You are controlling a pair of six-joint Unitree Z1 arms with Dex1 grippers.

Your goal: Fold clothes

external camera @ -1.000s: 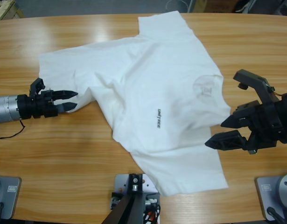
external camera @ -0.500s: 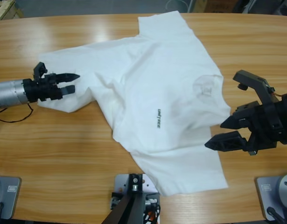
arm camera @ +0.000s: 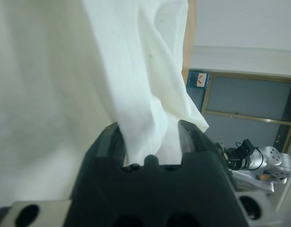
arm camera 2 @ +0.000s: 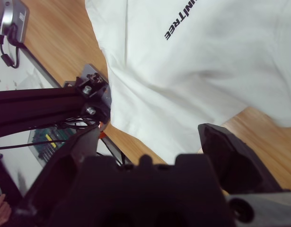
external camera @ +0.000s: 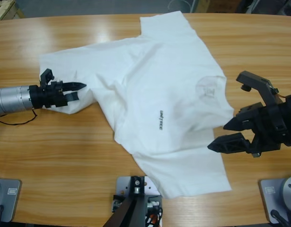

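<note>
The clothes, a white T-shirt with a small dark line of text, lie spread and askew across the table in the high view. My left gripper reaches in from the left onto the shirt's left sleeve. In the left wrist view a fold of white cloth fills the narrow gap in the left gripper. At the shirt's right edge my right gripper stands wide open with nothing in it. The right wrist view shows the right gripper over the shirt's lower edge.
Bare wooden table runs along the front left and past the shirt on the right. A thin black cable trails beside the left arm. The left wrist view shows a room with a silver machine behind.
My left gripper pushed right over the sleeve, and its jaws drew closer together on the cloth. The right gripper and shirt body have not moved.
</note>
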